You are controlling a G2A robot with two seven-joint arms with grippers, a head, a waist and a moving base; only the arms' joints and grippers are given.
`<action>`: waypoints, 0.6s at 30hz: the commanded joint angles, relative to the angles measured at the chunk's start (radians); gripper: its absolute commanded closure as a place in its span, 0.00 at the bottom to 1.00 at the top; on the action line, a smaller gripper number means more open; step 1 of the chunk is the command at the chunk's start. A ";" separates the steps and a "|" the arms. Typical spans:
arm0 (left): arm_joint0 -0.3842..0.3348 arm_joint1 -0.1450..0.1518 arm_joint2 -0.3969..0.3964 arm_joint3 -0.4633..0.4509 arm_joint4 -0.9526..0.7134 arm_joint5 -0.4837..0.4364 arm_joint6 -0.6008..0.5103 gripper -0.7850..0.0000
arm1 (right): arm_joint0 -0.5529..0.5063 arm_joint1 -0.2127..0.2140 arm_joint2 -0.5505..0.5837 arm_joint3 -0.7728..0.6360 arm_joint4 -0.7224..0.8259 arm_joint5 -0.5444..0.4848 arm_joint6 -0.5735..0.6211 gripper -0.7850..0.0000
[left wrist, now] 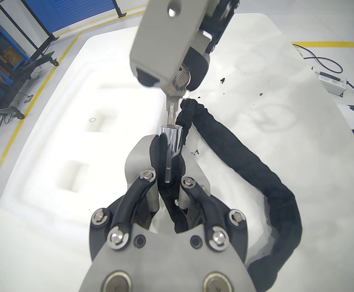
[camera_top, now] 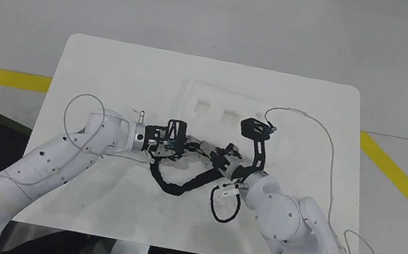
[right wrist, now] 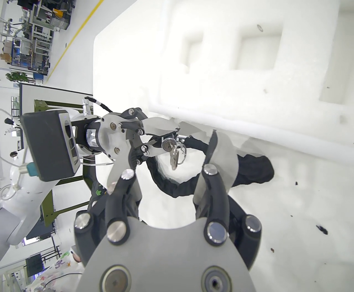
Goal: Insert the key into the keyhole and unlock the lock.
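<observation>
Over a white table (camera_top: pixel 116 72) ringed by a yellow floor line (camera_top: pixel 1 77), the left gripper (left wrist: pixel 170 154) clamps the lock (left wrist: pixel 172 138). The key (left wrist: pixel 172 110) stands in it, between the right gripper's (left wrist: pixel 175 78) spread jaws.

Left claw (left wrist: pixel 171 149) clenched, right claw (right wrist: pixel 168 149) spread.

White shells are noted on the left arm (camera_top: pixel 52 158) and right arm (camera_top: pixel 298 220). Grey plates, black links and silver screws are recorded on the left gripper (left wrist: pixel 170 154) and right gripper (right wrist: pixel 168 163).

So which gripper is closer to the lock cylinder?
Left. The left gripper clamps the lock cylinder; the right gripper sits past its keyhole end, open around the key.
</observation>
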 commanded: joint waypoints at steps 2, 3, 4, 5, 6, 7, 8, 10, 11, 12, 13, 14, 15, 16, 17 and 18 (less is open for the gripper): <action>0.000 0.000 0.000 0.000 0.000 0.000 0.000 1.00 | -0.023 0.005 0.024 -0.024 -0.006 -0.008 0.007 0.53; 0.000 0.000 0.000 0.000 0.000 0.000 0.000 1.00 | -0.029 0.006 0.032 -0.029 -0.007 -0.012 0.008 0.58; 0.000 0.000 0.000 0.000 0.000 0.000 0.000 1.00 | -0.034 0.007 0.038 -0.032 -0.009 -0.015 0.008 0.60; 0.000 0.000 0.000 0.000 0.000 0.000 0.000 1.00 | -0.037 0.007 0.043 -0.034 -0.011 -0.020 0.007 0.62; 0.000 0.000 0.000 0.000 0.000 0.000 0.000 1.00 | -0.038 0.008 0.045 -0.033 -0.015 -0.024 0.007 0.66; 0.000 0.000 0.000 0.000 0.000 0.000 0.000 1.00 | -0.037 0.008 0.046 -0.031 -0.020 -0.029 0.008 0.69; 0.000 0.000 0.000 0.000 0.000 0.000 0.000 1.00 | -0.035 0.007 0.045 -0.028 -0.023 -0.032 0.011 0.74; 0.000 0.000 0.000 0.000 0.000 0.000 0.000 1.00 | -0.029 0.006 0.045 -0.022 -0.029 -0.034 0.013 0.80; 0.000 0.000 0.000 0.000 0.000 0.000 0.000 1.00 | -0.026 0.005 0.043 -0.020 -0.032 -0.033 0.014 0.83; 0.000 0.000 0.000 0.000 0.000 0.000 0.000 1.00 | -0.025 0.005 0.042 -0.019 -0.036 -0.033 0.014 0.85; 0.000 0.000 0.000 0.000 0.000 0.000 0.000 1.00 | -0.023 0.004 0.041 -0.018 -0.038 -0.033 0.014 0.86; 0.000 0.000 0.000 0.000 0.000 0.000 0.000 1.00 | -0.023 0.003 0.040 -0.018 -0.040 -0.032 0.015 0.87; 0.000 0.000 0.000 0.000 0.000 0.000 0.000 1.00 | -0.022 0.003 0.040 -0.018 -0.041 -0.032 0.015 0.92; 0.000 0.000 0.000 0.000 0.000 0.000 0.000 1.00 | -0.022 0.002 0.040 -0.018 -0.044 -0.031 0.015 0.93; 0.000 0.000 0.000 0.000 0.000 0.000 0.000 1.00 | -0.022 0.002 0.039 -0.018 -0.046 -0.031 0.016 0.94; 0.000 0.000 0.000 0.000 0.000 0.000 0.000 1.00 | -0.022 0.001 0.039 -0.018 -0.047 -0.030 0.016 0.98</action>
